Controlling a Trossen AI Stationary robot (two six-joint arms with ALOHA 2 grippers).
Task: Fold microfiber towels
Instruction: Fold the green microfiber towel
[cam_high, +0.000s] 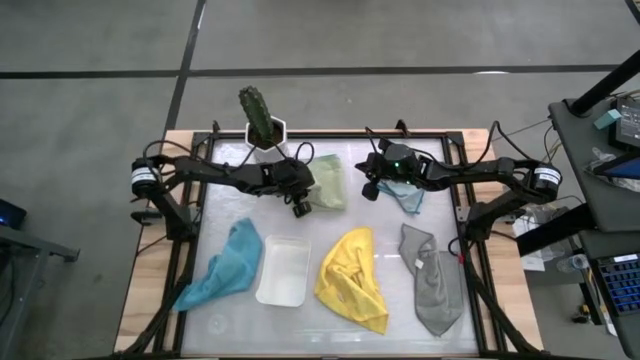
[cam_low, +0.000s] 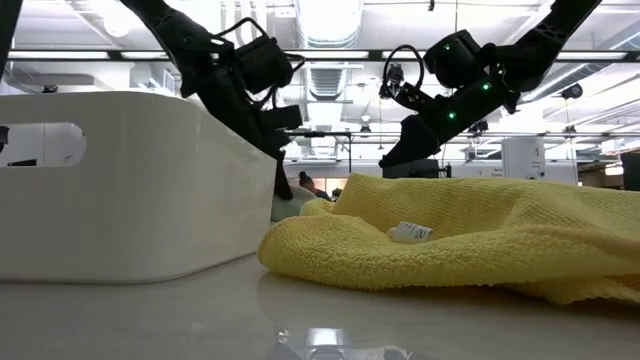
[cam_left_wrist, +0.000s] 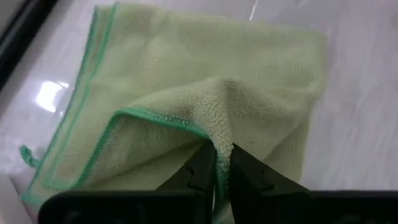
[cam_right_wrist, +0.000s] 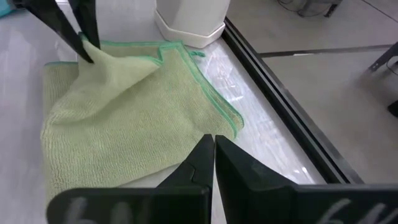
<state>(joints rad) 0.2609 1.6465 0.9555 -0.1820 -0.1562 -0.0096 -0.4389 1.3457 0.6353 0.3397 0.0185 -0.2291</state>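
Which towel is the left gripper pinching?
The pale green towel by the white planter; left gripper is shut on its bunched edge. The others lie untouched.

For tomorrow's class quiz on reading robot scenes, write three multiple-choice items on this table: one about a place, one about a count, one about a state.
1. Where does the white tray lie?
A. Between the teal towel and the yellow towel
B. Under the grey towel
C. Beside the potted cactus

2. How many towels are on the table?
A. Three
B. Five
C. Seven

3. What is the left hand doing?
A. Hanging open above the table
B. Pinching a fold of the pale green towel
C. Gripping the tray

Answers: 1 A, the high view shows it between them. 2 B, counting the light blue towel too. 3 B, the left wrist view shows cloth between the shut fingers.
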